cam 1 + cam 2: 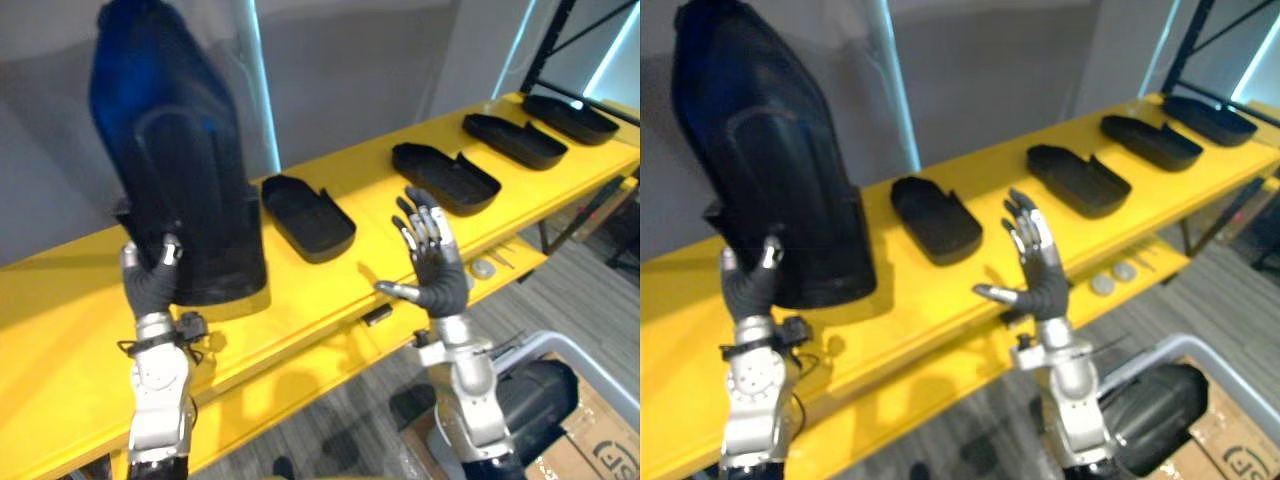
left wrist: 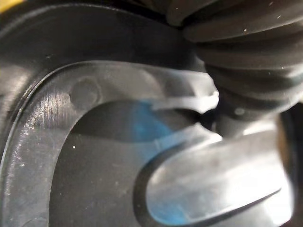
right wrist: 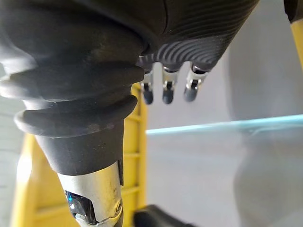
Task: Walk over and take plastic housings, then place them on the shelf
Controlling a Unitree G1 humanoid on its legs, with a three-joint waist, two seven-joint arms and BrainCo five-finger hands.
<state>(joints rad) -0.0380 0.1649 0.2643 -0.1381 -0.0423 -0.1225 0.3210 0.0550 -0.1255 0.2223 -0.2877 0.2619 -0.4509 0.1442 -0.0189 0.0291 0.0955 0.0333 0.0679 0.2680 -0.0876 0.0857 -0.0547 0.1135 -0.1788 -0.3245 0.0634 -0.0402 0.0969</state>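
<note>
My left hand [image 1: 150, 283] is shut on the lower edge of a big black plastic housing [image 1: 180, 160], thumb on its front face. The housing is held upright, lifted clear of the yellow shelf [image 1: 60, 330]; its glossy inner surface [image 2: 94, 142] shows close up in the left wrist view. To the right of it my right hand [image 1: 436, 268] is raised over the shelf's front edge, open, fingers [image 3: 163, 91] spread and holding nothing. Several more black housings lie flat along the shelf: one near [image 1: 307, 216], one further right [image 1: 446, 177], another [image 1: 515, 139] beyond.
A lower yellow shelf board carries small round parts [image 1: 483, 268]. At the lower right on the floor stand a grey bin with a black plastic housing and a cardboard box [image 1: 595, 435]. A black rack upright [image 1: 550, 45] rises at the shelf's far end.
</note>
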